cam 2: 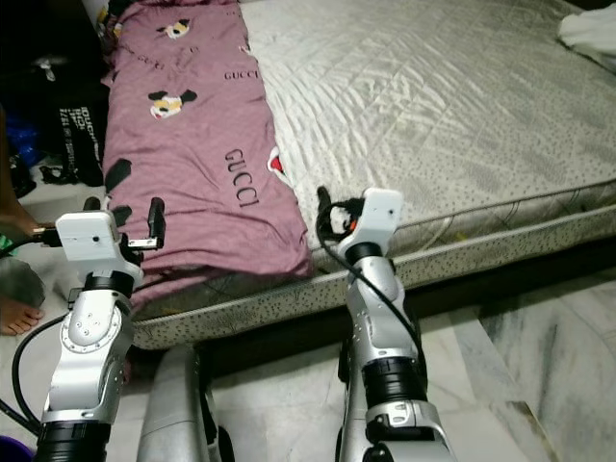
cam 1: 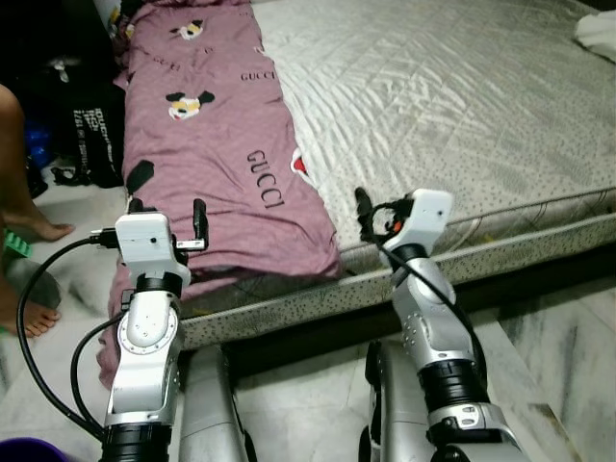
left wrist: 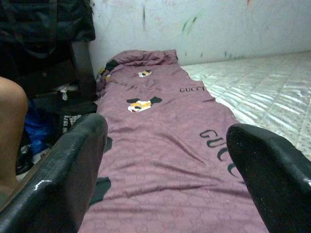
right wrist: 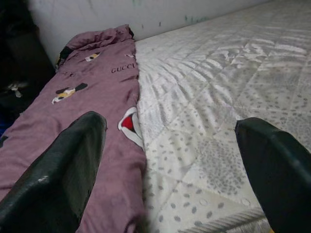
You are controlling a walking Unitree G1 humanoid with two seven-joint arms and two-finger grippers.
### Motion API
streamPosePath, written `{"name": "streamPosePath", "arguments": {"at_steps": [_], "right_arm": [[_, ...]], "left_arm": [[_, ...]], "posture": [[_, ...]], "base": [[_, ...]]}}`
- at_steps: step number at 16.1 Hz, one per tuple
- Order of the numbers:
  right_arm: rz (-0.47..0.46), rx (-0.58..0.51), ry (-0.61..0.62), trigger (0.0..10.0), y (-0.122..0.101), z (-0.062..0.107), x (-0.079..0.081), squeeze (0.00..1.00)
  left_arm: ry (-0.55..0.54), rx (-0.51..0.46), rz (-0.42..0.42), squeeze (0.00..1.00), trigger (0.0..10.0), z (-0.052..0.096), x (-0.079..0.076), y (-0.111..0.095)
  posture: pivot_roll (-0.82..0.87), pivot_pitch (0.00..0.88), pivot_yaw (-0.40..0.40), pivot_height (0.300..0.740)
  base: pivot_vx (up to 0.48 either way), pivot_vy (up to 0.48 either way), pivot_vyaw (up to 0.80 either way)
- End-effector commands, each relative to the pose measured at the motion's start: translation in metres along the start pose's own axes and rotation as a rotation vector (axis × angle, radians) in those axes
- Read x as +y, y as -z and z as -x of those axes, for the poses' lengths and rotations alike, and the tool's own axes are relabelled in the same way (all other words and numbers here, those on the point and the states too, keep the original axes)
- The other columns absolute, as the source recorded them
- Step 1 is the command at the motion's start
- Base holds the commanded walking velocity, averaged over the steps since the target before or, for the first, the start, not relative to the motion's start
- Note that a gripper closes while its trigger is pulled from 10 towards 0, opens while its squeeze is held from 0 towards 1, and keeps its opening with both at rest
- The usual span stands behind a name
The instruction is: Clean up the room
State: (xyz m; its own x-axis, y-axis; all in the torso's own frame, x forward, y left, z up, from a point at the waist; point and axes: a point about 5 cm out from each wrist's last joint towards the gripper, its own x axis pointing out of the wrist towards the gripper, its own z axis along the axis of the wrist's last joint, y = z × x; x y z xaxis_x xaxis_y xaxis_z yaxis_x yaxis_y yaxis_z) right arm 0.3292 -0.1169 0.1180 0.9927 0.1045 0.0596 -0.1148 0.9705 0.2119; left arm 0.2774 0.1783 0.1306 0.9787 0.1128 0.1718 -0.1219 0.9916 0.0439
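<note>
A mauve blanket (cam 1: 207,144) printed with GUCCI lettering and cartoon faces lies lengthwise along the left side of a bare, grey-white quilted mattress (cam 1: 452,106). Its near end droops over the mattress's front edge. My left gripper (cam 1: 166,208) hovers open just over that drooping end, holding nothing; the left wrist view has the blanket (left wrist: 160,141) stretching away between its fingers. My right gripper (cam 1: 377,214) is open at the mattress's front edge, just right of the blanket's border. In the right wrist view the blanket edge (right wrist: 97,111) and the mattress (right wrist: 218,97) lie ahead of it.
A person's bare leg and feet (cam 1: 19,226) stand on the floor at the left, close to my left arm. A black bag (cam 1: 91,135) sits by the bed's left side. A white cloth (cam 1: 597,34) lies at the mattress's far right. Marble floor (cam 1: 568,337) lies below.
</note>
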Motion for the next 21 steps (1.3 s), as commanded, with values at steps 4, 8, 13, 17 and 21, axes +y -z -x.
{"name": "streamPosePath", "arguments": {"at_steps": [4, 8, 13, 17, 21], "right_arm": [[0.002, -0.007, -0.015, 10.0, 0.001, -0.004, 0.003, 0.00], [0.010, -0.021, -0.015, 10.0, -0.001, -0.007, 0.005, 0.00], [0.025, -0.025, -0.009, 10.0, -0.001, -0.006, 0.000, 0.00], [0.033, -0.023, -0.004, 10.0, 0.000, -0.004, -0.004, 0.00], [0.042, -0.017, -0.006, 10.0, 0.001, -0.002, -0.006, 0.00]], "left_arm": [[0.026, 0.026, -0.006, 0.00, 10.0, -0.006, 0.000, 0.006], [0.026, 0.035, 0.023, 0.00, 10.0, -0.011, -0.004, 0.007], [0.034, 0.025, -0.080, 0.00, 10.0, -0.011, -0.002, 0.008], [0.021, 0.072, -0.087, 0.00, 10.0, -0.012, 0.001, 0.013], [0.047, 0.066, -0.086, 0.00, 10.0, -0.011, -0.004, 0.014]], "posture": [[-0.04, 0.000, 0.058, 0.647], [-0.05, 0.000, 0.062, 0.685], [-0.05, 0.000, 0.057, 0.734], [-0.05, 0.000, 0.049, 0.740], [-0.06, 0.000, 0.043, 0.740]], "base": [[0.000, 0.000, 0.00], [0.000, 0.000, 0.00], [0.000, 0.000, 0.00], [0.000, 0.000, 0.00], [0.000, 0.000, 0.00]]}}
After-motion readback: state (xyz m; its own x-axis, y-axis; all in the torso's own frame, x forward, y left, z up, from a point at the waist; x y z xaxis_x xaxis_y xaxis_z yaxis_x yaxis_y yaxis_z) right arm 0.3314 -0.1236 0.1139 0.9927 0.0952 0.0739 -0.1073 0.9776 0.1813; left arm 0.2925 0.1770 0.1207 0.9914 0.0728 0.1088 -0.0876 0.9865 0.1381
